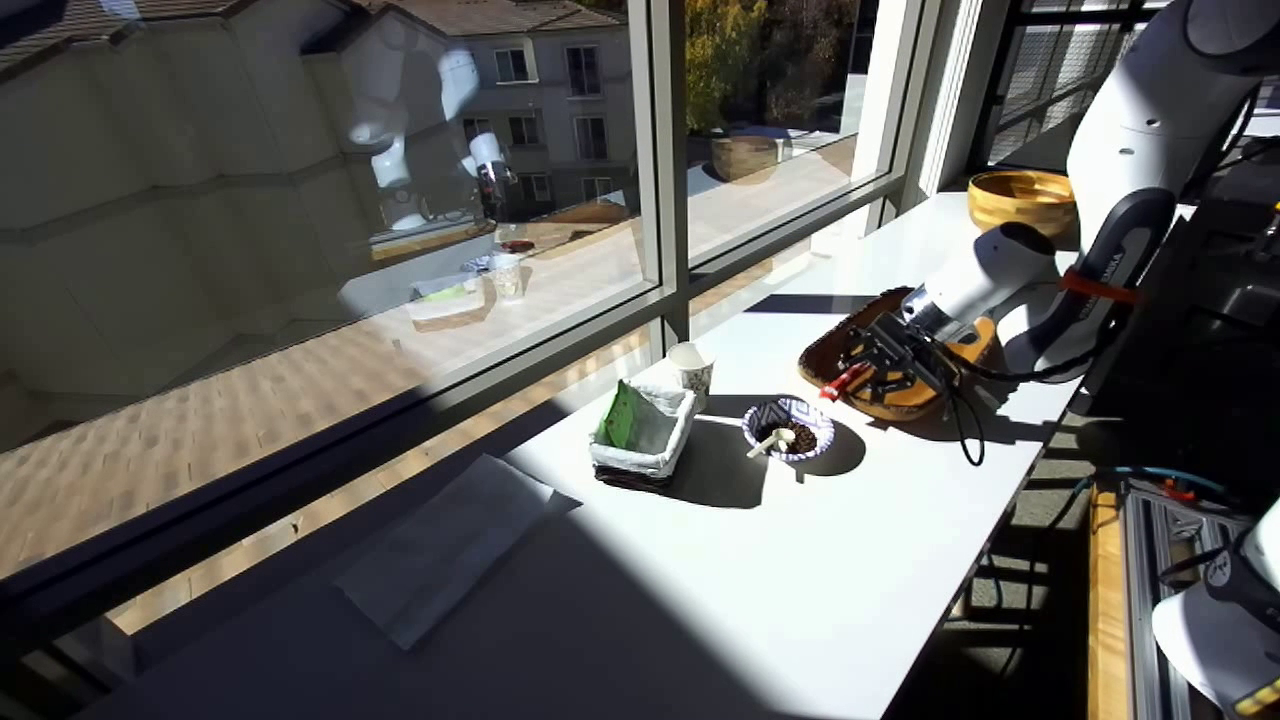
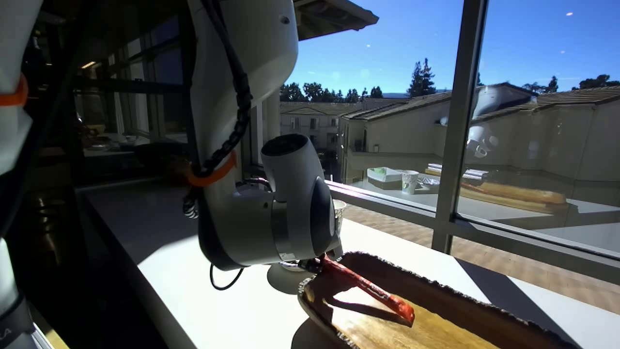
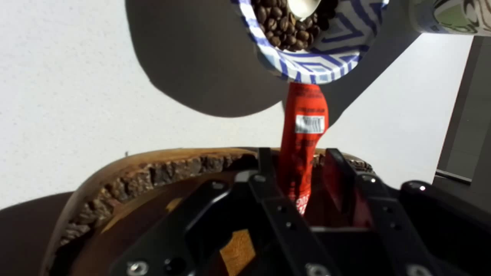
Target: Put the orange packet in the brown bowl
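Note:
The orange packet [image 1: 845,382] is a narrow red-orange strip. It also shows in an exterior view [image 2: 370,287], sloping down over the bowl with its shadow on the bowl floor. The brown bowl [image 1: 828,350] is oblong with a bark rim; it shows in the wrist view too [image 3: 126,188]. My gripper [image 3: 301,157] is over the bowl's near end. The packet [image 3: 305,111] stands between its fingers, close to the left one, with a visible gap to the right one. The fingers look open. Whether the packet's lower end touches the bowl floor is unclear.
A blue-and-white bowl of coffee beans with a scoop [image 1: 790,430] stands beside the brown bowl. Beyond it are a lined basket [image 1: 640,460] holding a green packet [image 1: 622,418] and a paper cup [image 1: 692,370]. A round wooden bowl [image 1: 1020,203] stands behind the arm. Windows line the table.

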You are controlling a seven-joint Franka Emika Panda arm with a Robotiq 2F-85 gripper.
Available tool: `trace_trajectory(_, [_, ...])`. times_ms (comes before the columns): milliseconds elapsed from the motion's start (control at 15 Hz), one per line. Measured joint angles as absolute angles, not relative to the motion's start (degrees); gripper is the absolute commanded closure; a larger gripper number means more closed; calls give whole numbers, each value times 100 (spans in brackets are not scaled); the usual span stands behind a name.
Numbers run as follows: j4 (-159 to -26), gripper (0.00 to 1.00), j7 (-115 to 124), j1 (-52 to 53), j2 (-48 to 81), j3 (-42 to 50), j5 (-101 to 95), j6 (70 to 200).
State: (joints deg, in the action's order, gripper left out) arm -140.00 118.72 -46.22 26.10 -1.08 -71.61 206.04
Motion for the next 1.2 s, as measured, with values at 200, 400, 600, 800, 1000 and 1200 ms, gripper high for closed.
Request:
trace_trajectory(200, [-13979,6,12490,-4722,2475,-229,-7724,20318])
trace_trajectory(400, [-14122,0,13441,-4657,1961,-552,-8282,19260])
trace_trajectory(600, [-14702,0,13340,-4083,1181,-527,-7478,18271])
trace_trajectory(800, [-15117,0,12660,-3105,328,-177,-6104,17109])
trace_trajectory(1000, [-15221,0,11885,-2360,-547,25,-5300,15593])
trace_trajectory(1200, [-15142,0,11133,-2301,-1378,-374,-5035,14140])
